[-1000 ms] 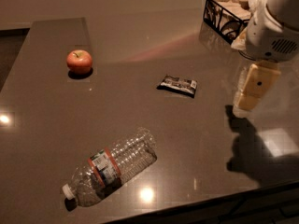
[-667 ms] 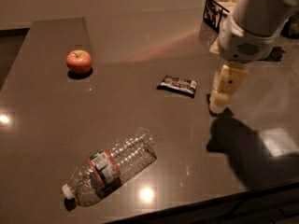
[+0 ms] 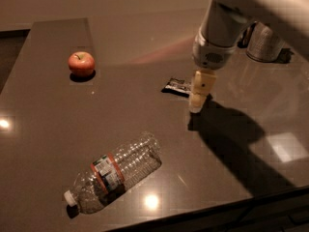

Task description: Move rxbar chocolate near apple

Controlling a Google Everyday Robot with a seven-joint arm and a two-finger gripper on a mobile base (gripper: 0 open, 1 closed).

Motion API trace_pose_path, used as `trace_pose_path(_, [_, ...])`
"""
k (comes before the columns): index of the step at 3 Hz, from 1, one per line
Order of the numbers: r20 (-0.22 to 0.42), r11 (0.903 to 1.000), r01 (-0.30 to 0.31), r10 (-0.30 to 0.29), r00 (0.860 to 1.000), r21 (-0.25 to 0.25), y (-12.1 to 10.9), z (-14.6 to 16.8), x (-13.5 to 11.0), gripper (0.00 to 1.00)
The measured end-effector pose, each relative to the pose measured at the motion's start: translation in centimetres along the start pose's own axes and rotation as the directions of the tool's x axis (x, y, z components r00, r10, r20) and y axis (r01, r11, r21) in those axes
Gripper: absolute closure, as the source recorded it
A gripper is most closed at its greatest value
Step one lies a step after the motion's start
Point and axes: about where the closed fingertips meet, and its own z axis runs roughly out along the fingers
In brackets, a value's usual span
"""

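Note:
The rxbar chocolate (image 3: 176, 86), a small flat bar in a black wrapper with white print, lies on the dark table near the middle. The gripper (image 3: 196, 103) hangs from the arm at the upper right, just right of the bar and partly in front of its right end, close above the table. The apple (image 3: 81, 64), red-orange with a short stem, sits at the far left of the table, well apart from the bar.
A clear plastic bottle (image 3: 115, 173) with a white cap lies on its side near the table's front edge. A shiny container (image 3: 264, 41) stands at the back right, partly behind the arm. The arm's shadow falls right of the gripper.
The arm and gripper have moved left across the table, from well right of the bar to right beside it. The bar, apple and bottle have not moved.

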Motion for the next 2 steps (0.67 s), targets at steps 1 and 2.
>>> trace_pose_path(1, [-0.004,0.9993,-0.003,0.003,1.000,-0.036,-0.7,2.7,-1.5,0.00])
trace_pose_path(2, [-0.009,0.9972,-0.011,0.010,1.000,-0.074,-1.1,4.6,-2.2,0.00])
